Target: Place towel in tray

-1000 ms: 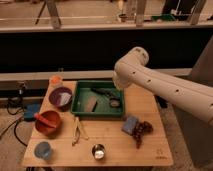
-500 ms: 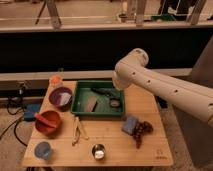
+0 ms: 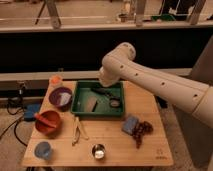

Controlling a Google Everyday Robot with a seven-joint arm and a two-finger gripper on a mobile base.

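nothing has visibly moved since the earlier frames; arm (image 3: 150, 80) and gripper (image 3: 109, 96) hold the same pose. gripper hangs well above the tray (image 3: 95, 113), toward its back right, fingers pressed together; we can't make out anything in them. towel (image 3: 65, 100) is outside the tray, in the purple bowl (image 3: 56, 95) just left of it. bowl wall and tray's left rim lie between towel and tray floor. brown flat piece (image 3: 91, 104) lies mid-tray. front of tray: yellow forked item (image 3: 78, 131), metal cup (image 3: 99, 151). front right: blue block (image 3: 131, 124), dark red cluster (image 3: 142, 130). front left: red-orange bowl (image 3: 48, 121), blue cup (image 3: 44, 150). towel is bunched; we can't tell its long axis or heading.
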